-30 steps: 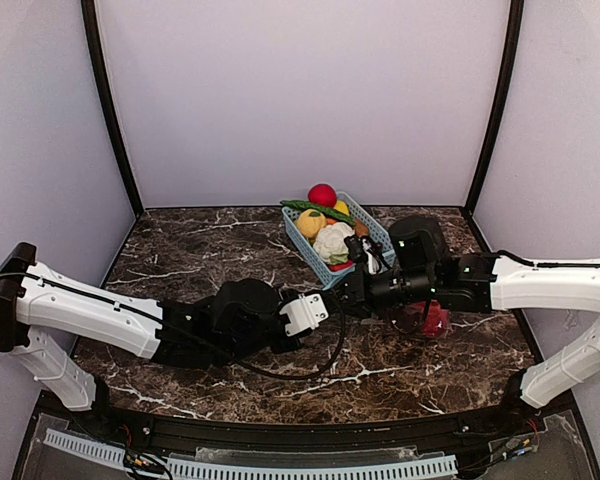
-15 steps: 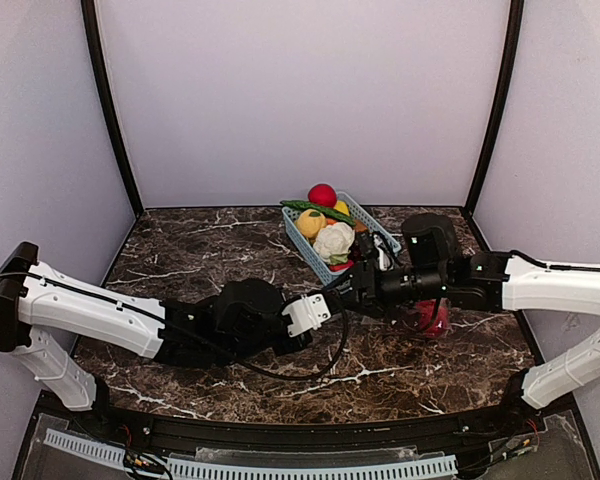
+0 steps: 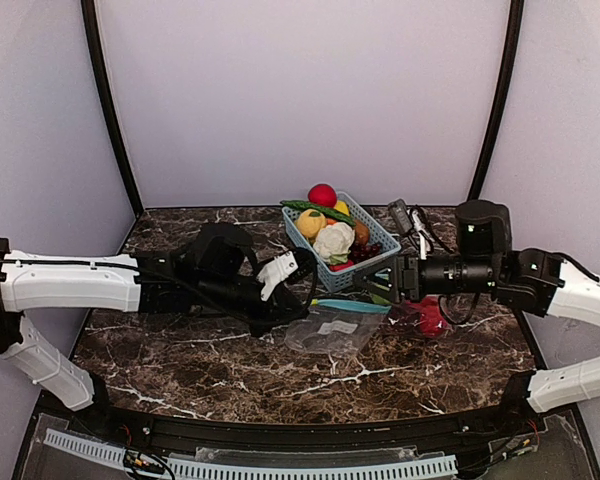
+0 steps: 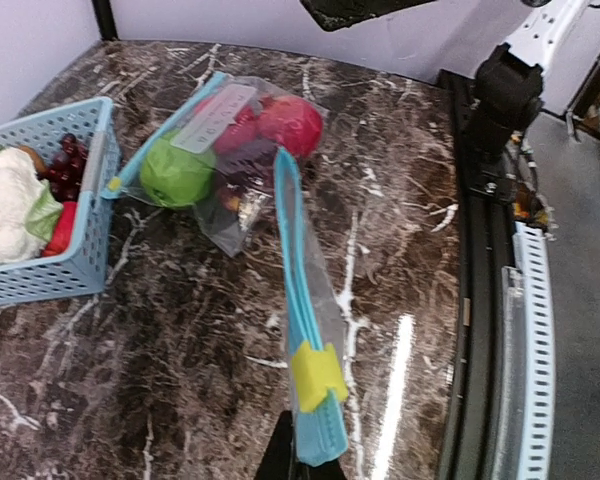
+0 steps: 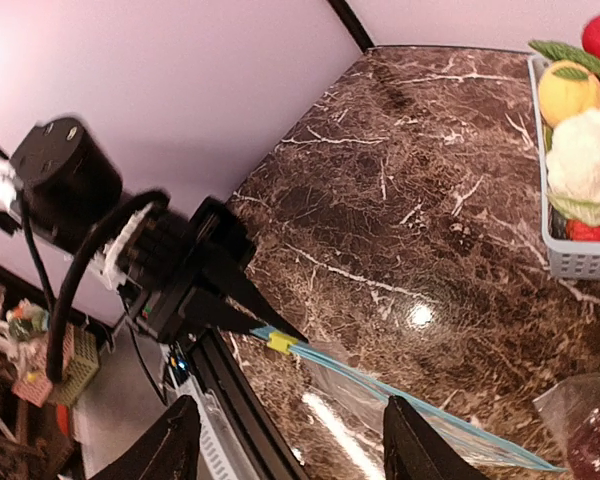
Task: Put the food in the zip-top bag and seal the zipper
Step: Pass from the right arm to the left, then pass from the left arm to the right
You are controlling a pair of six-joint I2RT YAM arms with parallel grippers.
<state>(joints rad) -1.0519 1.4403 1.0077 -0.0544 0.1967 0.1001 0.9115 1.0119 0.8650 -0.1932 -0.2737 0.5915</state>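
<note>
The clear zip-top bag (image 3: pixel 330 330) hangs from my left gripper above the marble table in front of the basket, and its blue zipper strip (image 4: pixel 298 290) is stretched in a line. Food is inside another bag on the table: a green apple (image 4: pixel 175 172) and a red fruit (image 4: pixel 290 122) (image 3: pixel 430 318), which shows red beside the right arm in the top view. A yellow slider (image 4: pixel 318 375) sits near the strip's end. My left gripper (image 3: pixel 296 296) is shut on that end, just past the slider (image 5: pixel 282 343). My right gripper (image 3: pixel 382 290) hangs open by the bag's other end, holding nothing, and its fingers (image 5: pixel 175 440) are well apart.
A light-blue lattice basket (image 3: pixel 378 262) stands at the back centre. It holds a cauliflower (image 3: pixel 332 240), a lemon (image 3: pixel 310 222), a red ball (image 3: pixel 322 194), a green pod and dark grapes. Grey walls close in three sides. A black rail (image 3: pixel 300 425) runs along the near edge.
The right gripper opened and drew back to the right. The left gripper closed on the zipper end, and the bag now hangs exposed between the arms.
</note>
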